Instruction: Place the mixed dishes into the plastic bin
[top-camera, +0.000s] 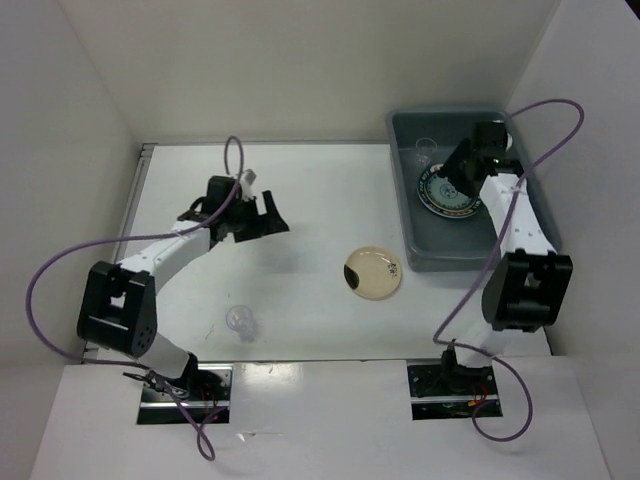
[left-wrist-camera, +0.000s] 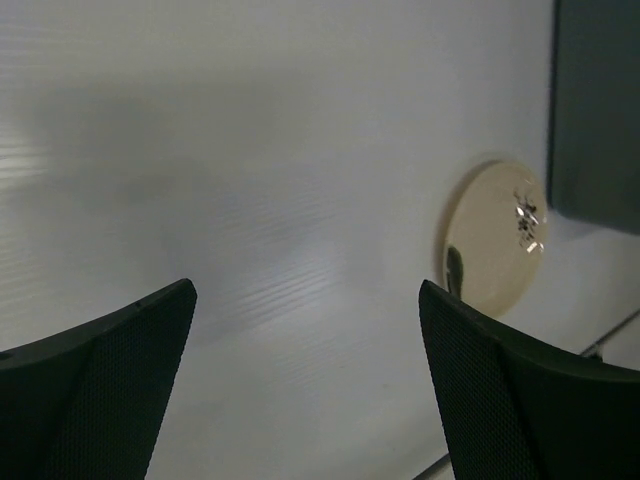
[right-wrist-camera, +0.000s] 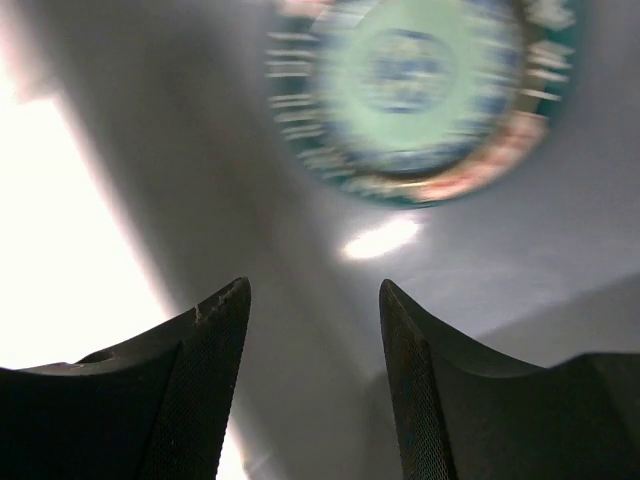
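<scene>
A teal patterned plate (top-camera: 441, 196) (right-wrist-camera: 415, 90) lies inside the grey-blue plastic bin (top-camera: 420, 245) at the back right. My right gripper (top-camera: 457, 178) (right-wrist-camera: 315, 290) hangs over the bin just above that plate, open, with only the bin floor (right-wrist-camera: 200, 160) between its fingers. A small clear cup (top-camera: 424, 150) also sits in the bin's far end. On the table a cream plate (top-camera: 373, 272) (left-wrist-camera: 495, 240) rests just left of the bin (left-wrist-camera: 595, 110). Another clear cup (top-camera: 241, 322) stands near the front left. My left gripper (top-camera: 262, 215) (left-wrist-camera: 305, 300) hovers wide open over bare table, left of the cream plate.
White walls enclose the table on the left, back and right. The bin stands against the right wall. Purple cables loop off both arms. The arm bases sit at the near edge.
</scene>
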